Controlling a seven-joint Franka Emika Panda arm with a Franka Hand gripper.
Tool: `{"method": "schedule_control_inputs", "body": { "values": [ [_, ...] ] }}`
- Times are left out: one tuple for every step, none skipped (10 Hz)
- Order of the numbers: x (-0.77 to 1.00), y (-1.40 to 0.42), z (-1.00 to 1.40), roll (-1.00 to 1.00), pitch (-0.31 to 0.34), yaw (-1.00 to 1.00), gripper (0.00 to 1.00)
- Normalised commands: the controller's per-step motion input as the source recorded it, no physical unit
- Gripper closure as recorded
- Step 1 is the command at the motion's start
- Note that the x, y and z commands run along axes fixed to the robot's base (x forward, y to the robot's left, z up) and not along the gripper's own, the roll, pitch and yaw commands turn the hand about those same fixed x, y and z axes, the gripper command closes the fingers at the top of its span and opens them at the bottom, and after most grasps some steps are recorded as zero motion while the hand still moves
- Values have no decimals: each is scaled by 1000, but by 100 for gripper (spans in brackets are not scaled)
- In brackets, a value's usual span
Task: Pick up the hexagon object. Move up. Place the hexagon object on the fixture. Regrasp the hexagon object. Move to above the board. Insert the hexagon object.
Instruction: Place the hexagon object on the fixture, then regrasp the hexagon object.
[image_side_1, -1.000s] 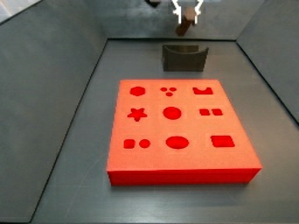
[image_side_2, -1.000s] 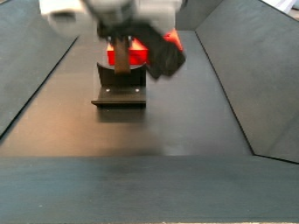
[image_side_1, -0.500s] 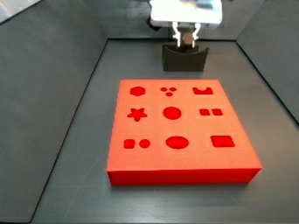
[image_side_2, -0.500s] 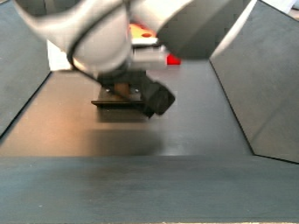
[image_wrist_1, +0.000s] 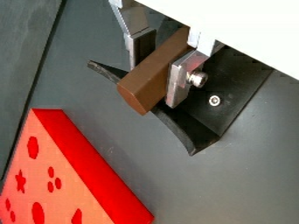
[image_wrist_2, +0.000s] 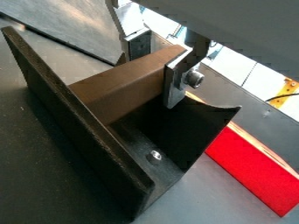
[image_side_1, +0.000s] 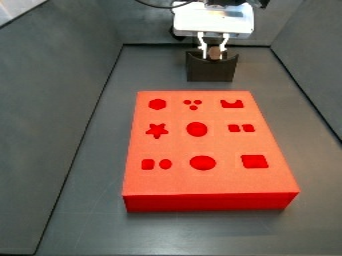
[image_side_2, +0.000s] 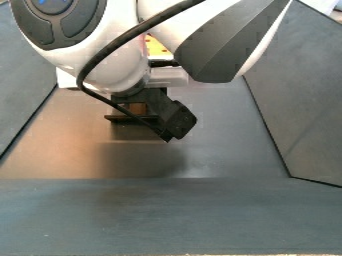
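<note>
My gripper (image_wrist_1: 158, 63) is shut on the hexagon object (image_wrist_1: 146, 80), a dark brown bar lying crosswise between the silver fingers (image_wrist_1: 181, 77). It is held low over the dark fixture (image_wrist_1: 219, 124). In a wrist view the hexagon object (image_wrist_2: 111, 94) runs towards the fixture's upright wall (image_wrist_2: 70, 114), and its end seems to reach the wall. In a side view my gripper (image_side_1: 211, 47) is at the top of the fixture (image_side_1: 211, 69), behind the red board (image_side_1: 207, 150). In a side view the arm hides the gripper, and only part of the fixture (image_side_2: 127, 120) shows.
The board with its shaped holes lies in front of the fixture on the dark floor; its corner shows in both wrist views (image_wrist_1: 59, 184) (image_wrist_2: 260, 171). Sloping grey walls (image_side_1: 80, 110) close in the floor on both sides.
My gripper has come down from above with the hexagon object onto the fixture. The arm now fills much of the upper part of a side view.
</note>
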Motion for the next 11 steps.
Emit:
{"method": "schedule_control_inputs", "body": {
  "values": [
    [0, 0, 0, 0, 0, 0, 0],
    [0, 0, 1000, -11, -30, 72, 0],
    [-9, 3, 1000, -8, -22, 76, 0],
    [-28, 3, 1000, -2, -11, 76, 0],
    [-38, 1, 1000, 6, -4, 74, 0],
    [-43, 1, 1000, 3, 10, 66, 0],
    [-42, 7, 886, -2, 31, 54, 0],
    [-38, 6, 690, -1, 44, 46, 0],
    [-33, 7, 494, 3, 54, 34, 0],
    [-30, 7, 297, 7, 63, 21, 0],
    [-120, -840, 910, 1000, 56, 6, 0]
  ]
}}
